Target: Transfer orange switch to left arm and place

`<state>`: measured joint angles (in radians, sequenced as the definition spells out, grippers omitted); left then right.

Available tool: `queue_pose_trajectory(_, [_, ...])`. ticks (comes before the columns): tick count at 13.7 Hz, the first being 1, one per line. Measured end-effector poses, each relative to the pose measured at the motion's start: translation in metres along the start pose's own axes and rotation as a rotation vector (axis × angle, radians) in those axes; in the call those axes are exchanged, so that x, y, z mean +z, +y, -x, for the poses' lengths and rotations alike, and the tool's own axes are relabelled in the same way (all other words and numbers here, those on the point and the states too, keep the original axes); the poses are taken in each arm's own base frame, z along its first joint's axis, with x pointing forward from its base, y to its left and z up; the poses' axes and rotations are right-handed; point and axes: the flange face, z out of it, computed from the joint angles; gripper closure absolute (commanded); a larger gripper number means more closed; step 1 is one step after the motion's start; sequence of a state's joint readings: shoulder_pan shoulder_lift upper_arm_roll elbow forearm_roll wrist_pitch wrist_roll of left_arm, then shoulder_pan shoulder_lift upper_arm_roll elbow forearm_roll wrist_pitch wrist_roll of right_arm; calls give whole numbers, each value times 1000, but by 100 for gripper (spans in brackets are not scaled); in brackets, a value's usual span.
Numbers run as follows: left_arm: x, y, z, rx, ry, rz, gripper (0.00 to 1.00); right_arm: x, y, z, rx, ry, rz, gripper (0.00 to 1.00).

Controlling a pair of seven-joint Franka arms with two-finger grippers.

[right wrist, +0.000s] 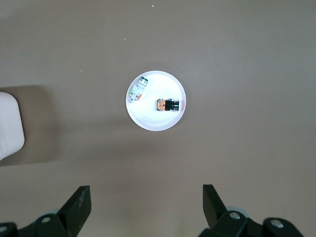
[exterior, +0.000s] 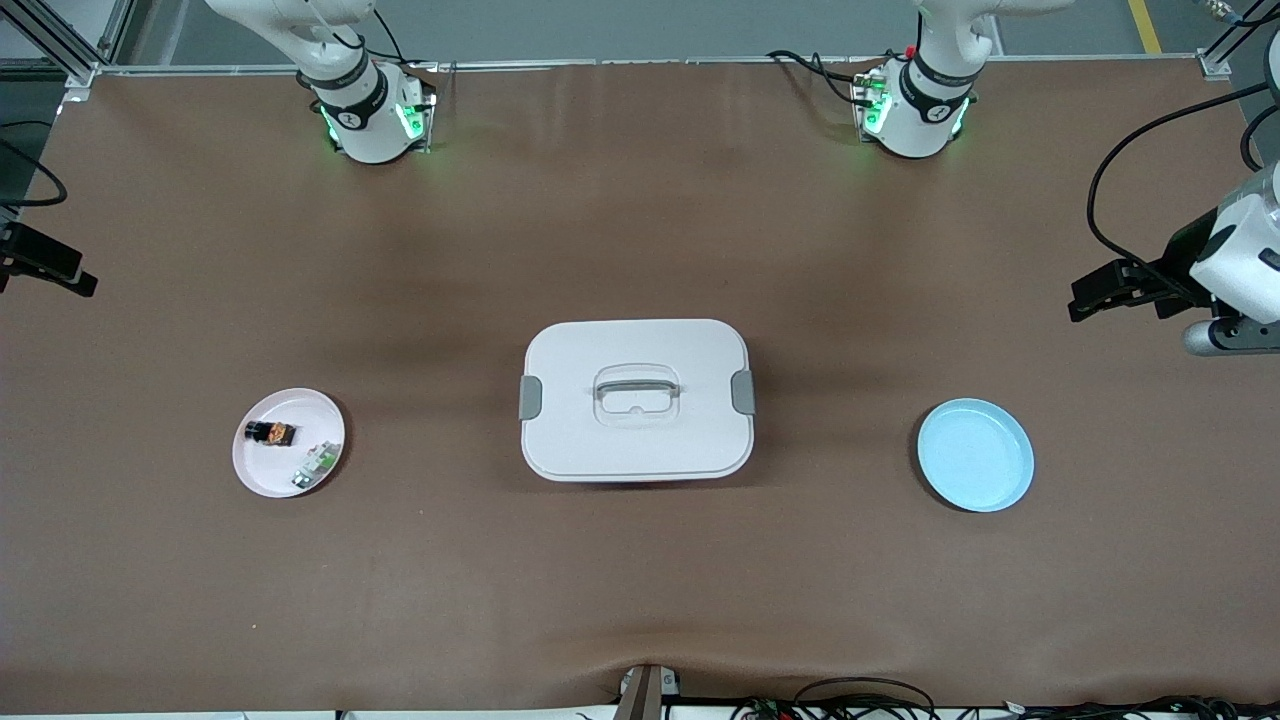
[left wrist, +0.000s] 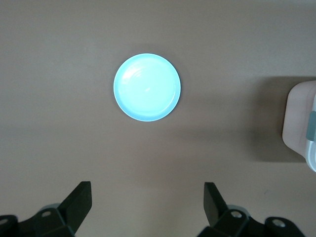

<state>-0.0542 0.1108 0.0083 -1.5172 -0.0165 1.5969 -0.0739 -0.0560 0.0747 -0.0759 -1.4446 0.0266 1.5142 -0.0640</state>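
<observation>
Brown table (exterior: 640, 200), orange switch (right wrist: 167, 105) on pink plate (right wrist: 148, 118), well apart from right gripper (right wrist: 146, 207), jaws wide

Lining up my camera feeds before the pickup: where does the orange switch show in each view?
Front view: the orange switch lies on the pink plate, toward the right arm's end of the table.
Right wrist view: on that plate, beside the white-and-green component.
Left wrist view: not in it.
Shared landmark: the white box, cut off at both wrist views' edges.

blue plate (left wrist: 147, 87), box (left wrist: 300, 123) corner, open end effector (left wrist: 148, 205)
</observation>
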Motion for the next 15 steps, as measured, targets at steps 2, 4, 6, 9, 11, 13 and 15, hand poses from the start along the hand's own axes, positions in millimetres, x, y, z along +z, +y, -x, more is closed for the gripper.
queue_pose_trajectory(2, [0, 0, 0, 0, 0, 0, 0, 0, 0, 0, 0, 4, 0, 0])
queue_pose_trajectory(4, [0, 0, 0, 0, 0, 0, 0, 1, 0, -1, 0, 7, 0, 0])
queue_pose_trajectory(6, [0, 0, 0, 1, 0, 0, 0, 1, 0, -1, 0, 9, 0, 0])
queue_pose_trajectory(9, [0, 1, 0, 1, 0, 0, 0, -1, 0, -4, -2, 33, 2, 0])
queue_pose_trajectory(11, [0, 0, 0, 1, 0, 0, 0, 1, 2, -4, 2, 37, 2, 0])
queue_pose_trajectory(13, [0, 0, 0, 0, 0, 0, 0, 10, 7, -5, 10, 21, 2, 0])
queue_pose_trajectory(15, [0, 0, 0, 0, 0, 0, 0, 36, 11, -8, 17, 5, 1, 0])
